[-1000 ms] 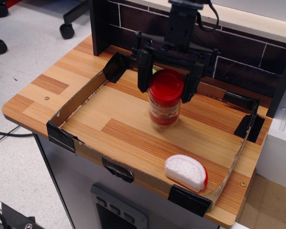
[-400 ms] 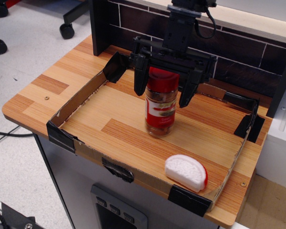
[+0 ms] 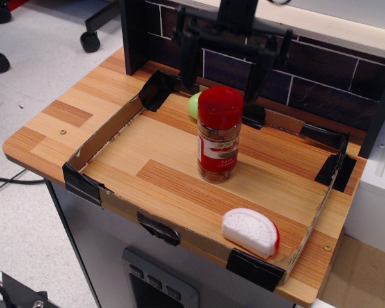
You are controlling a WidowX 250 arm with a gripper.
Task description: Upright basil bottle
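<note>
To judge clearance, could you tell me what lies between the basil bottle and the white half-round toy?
Only bare tray floor separates basil bottle and toy, in the one view.

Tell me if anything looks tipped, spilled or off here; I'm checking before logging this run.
Nothing stands out. The bottle stands upright on the tray floor, cap on, nothing spilled. The claw hangs open above it, not touching. The white toy lies near the front corner, and a green pear peeks out behind the bottle.
</note>
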